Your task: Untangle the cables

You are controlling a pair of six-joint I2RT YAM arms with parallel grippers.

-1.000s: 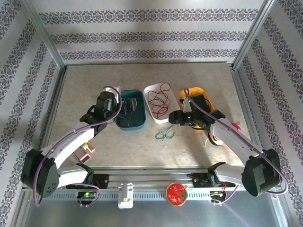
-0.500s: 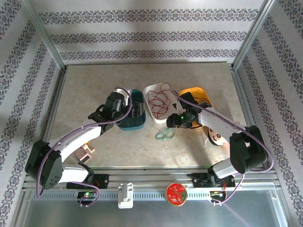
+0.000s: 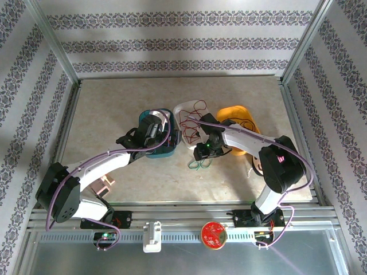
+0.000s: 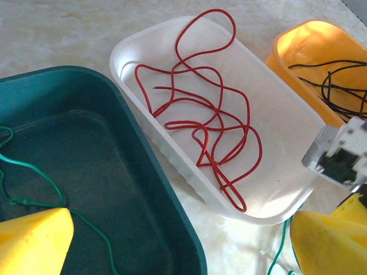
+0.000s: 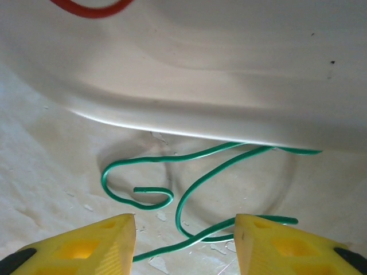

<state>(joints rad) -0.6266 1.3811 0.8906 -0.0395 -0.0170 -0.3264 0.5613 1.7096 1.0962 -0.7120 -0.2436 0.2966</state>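
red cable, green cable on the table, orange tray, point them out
red cable [image 4: 200, 126], left wrist view, on a middle loop
green cable on the table [image 5: 198, 183], right wrist view, on its middle curve
orange tray [image 4: 287, 51], left wrist view, on its inner wall

My left arm [image 3: 109, 163] stretched forward and to right, forearm low. My left gripper [image 3: 165, 135] points right, fingers [image 4: 34, 240] spread wide, nothing between them. My right arm [image 3: 275, 166] folded sharply at elbow, forearm reaching left. My right gripper [image 3: 202, 153] tilted downward, fingers [image 5: 86, 246] parted, gripping nothing. Grippers near each other, not touching.
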